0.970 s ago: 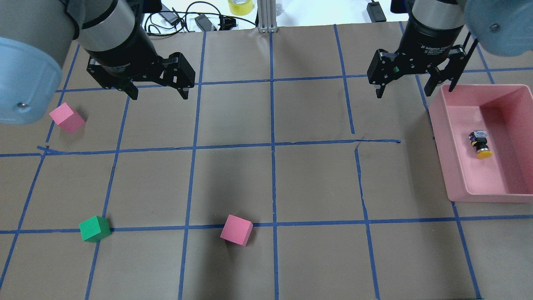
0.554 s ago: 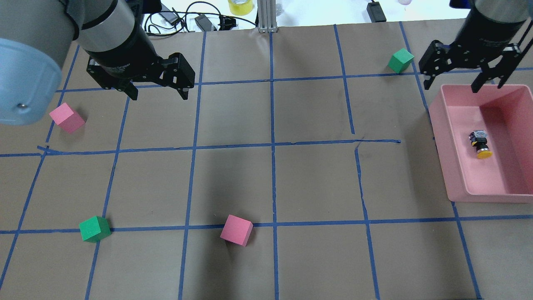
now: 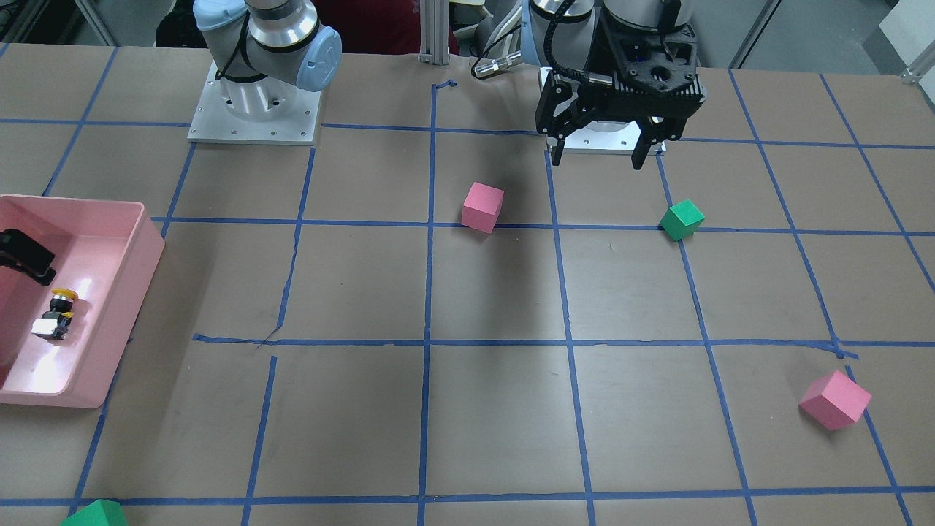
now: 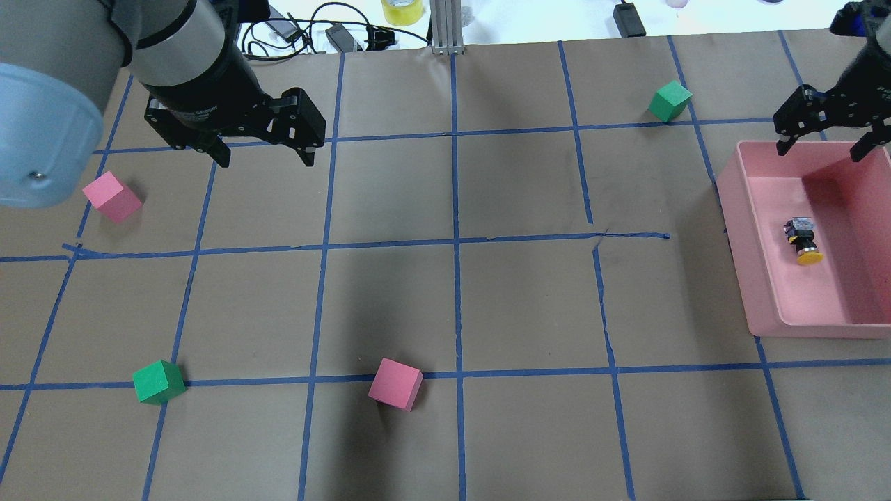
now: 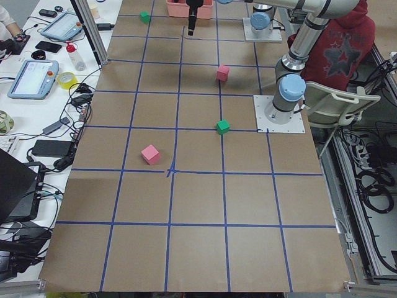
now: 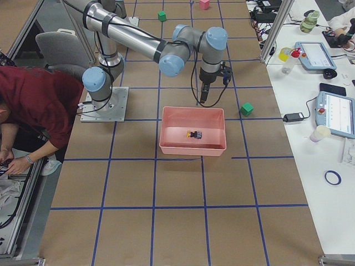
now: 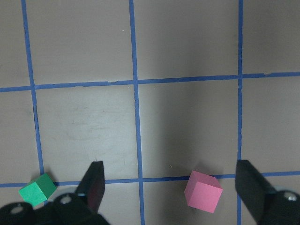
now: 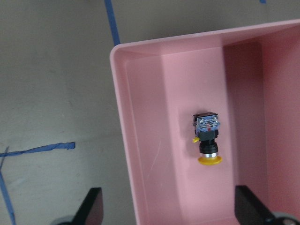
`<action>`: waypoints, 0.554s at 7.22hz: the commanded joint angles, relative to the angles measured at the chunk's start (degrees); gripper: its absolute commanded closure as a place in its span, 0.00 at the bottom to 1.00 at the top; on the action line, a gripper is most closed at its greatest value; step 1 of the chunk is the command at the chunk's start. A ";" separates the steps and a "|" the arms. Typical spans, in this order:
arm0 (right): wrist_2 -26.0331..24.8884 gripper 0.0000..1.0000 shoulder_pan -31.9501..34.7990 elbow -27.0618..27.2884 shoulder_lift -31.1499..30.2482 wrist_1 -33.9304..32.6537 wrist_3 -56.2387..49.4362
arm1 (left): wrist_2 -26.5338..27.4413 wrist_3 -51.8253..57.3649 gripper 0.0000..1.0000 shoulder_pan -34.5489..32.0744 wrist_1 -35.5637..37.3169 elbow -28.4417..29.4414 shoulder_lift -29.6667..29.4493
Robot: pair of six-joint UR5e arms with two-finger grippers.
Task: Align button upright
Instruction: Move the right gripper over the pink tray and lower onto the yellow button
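Right pincer point(image 4: 819, 153), released, now farther right above tray's point(image 4: 752, 264) far rim; button point(image 4: 802, 240) sideways inside.

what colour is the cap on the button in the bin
Yellow: the button's round cap is yellow, clearest in the right wrist-mounted view.

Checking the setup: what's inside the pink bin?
Only the button, lying on its side on the bin floor. A floor strip along the outer wall is hidden or cropped.

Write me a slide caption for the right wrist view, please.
Right end effector, open, above the pink bin where the button lies on its side, not yet upright.
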 commanded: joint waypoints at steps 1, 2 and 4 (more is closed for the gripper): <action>0.31 0.00 -3.04 4.78 2.36 -6.18 -3.15 | 0.00 0.00 0.00 0.00 0.02 0.00 0.00; -0.11 0.00 -3.13 7.85 3.33 -6.18 -3.67 | 0.00 0.00 0.00 0.00 0.02 0.00 0.00; -0.46 0.00 -3.48 12.09 3.51 -10.72 -5.42 | 0.00 0.00 0.00 0.00 0.02 0.00 0.00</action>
